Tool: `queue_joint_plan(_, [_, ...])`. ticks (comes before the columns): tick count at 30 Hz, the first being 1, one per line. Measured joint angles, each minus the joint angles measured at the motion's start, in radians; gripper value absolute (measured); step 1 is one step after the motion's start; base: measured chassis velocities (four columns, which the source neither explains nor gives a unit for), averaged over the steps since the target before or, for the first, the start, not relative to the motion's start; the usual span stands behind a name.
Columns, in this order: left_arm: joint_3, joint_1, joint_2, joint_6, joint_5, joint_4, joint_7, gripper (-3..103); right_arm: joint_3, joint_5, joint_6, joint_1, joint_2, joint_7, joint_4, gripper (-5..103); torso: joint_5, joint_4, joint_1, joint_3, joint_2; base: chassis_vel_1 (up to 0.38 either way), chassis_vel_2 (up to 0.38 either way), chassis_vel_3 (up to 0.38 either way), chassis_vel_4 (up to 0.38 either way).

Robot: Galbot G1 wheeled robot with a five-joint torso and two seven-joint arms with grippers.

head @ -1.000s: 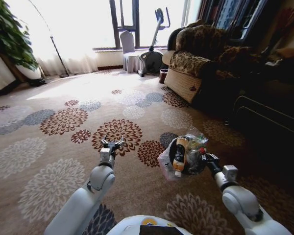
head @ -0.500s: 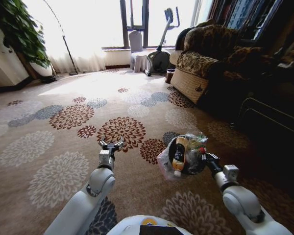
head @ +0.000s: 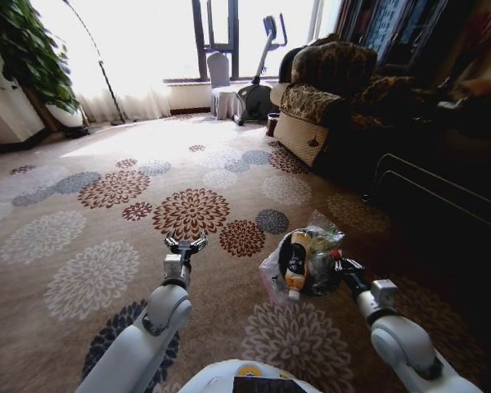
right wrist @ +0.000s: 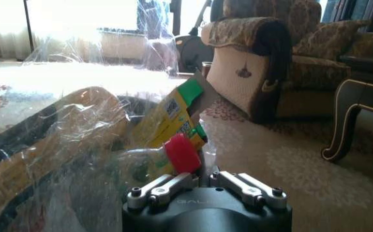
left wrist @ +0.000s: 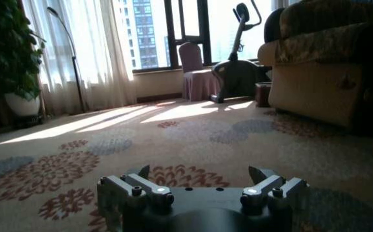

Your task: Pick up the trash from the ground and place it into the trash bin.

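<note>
Living room, patterned floral carpet [head: 106, 213]; bright windows at 12 o'clock, exercise bike [head: 258, 78] just right of that, armchair [head: 315, 106] at 1 o'clock, potted plant [head: 24, 57] at 10 o'clock. No loose litter seen on the visible carpet.

Right gripper [head: 337, 268] at 4 o'clock from frame centre, pinched on the rim of the trash bin [head: 304, 264]. Bin carried off the floor, liner bag [right wrist: 76, 145] bunched around the contents. In the right wrist view, jaws pressed together on the rim and liner edge. Probable reason for this hold: bin travels with the robot, so collected items stay aboard between pickups.

Trash inside the bin: yellow bottle [head: 295, 258] lying aslant, yellow-green carton [right wrist: 173, 113] leaning, red cap [right wrist: 182, 153] close to the jaws, clear wrapper at the top.

Left gripper [head: 185, 244] at 7 o'clock, held out low over the carpet, fingers spread, nothing between them. Likely kept ready for the next pickup.

Versus 0.5 s ago: whole scene shifted, armchair and bike displaced leftward, carpet medallions slid toward the upper edge. Read as camera and base motion, not object motion. Both arms in the same pose relative to the body, bin grip unchanged.
</note>
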Motion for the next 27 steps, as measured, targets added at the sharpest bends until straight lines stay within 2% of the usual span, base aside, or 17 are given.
queue_joint_plan(15, [-0.005, 0.026, -0.008, -0.004, 0.008, -0.032, 0.000, 100, 0.003, -0.024, 0.006, -0.048, 0.019, 0.000, 0.033, 2, 0.0006, -0.0002, 0.000, 0.000, 0.000, -0.081, -0.292, 0.080, 0.304])
queue_joint_plan(18, [-0.002, 0.032, -0.013, -0.001, 0.006, -0.037, 0.003, 100, 0.004, -0.029, 0.007, -0.059, 0.023, 0.000, 0.040, 2, -0.0009, -0.0004, 0.000, 0.000, 0.000, -0.193, -0.385, 0.182, 0.380])
queue_joint_plan(21, [-0.002, 0.032, -0.014, -0.001, 0.005, -0.039, 0.004, 100, 0.004, -0.030, 0.006, -0.060, 0.023, 0.001, 0.040, 2, 0.0009, -0.0005, 0.000, 0.000, 0.000, -0.192, -0.359, 0.190, 0.380])
queue_joint_plan(24, [-0.001, 0.032, -0.014, 0.000, 0.005, -0.039, 0.005, 100, 0.004, -0.030, 0.007, -0.060, 0.023, 0.001, 0.041, 2, -0.0006, -0.0002, 0.000, 0.000, 0.000, -0.164, -0.329, 0.188, 0.363])
queue_joint_plan(27, [-0.001, 0.032, -0.014, 0.000, 0.005, -0.039, 0.005, 100, 0.004, -0.030, 0.007, -0.060, 0.024, 0.001, 0.041, 2, 0.0003, 0.0001, 0.000, 0.000, 0.000, -0.139, -0.286, 0.212, 0.354])
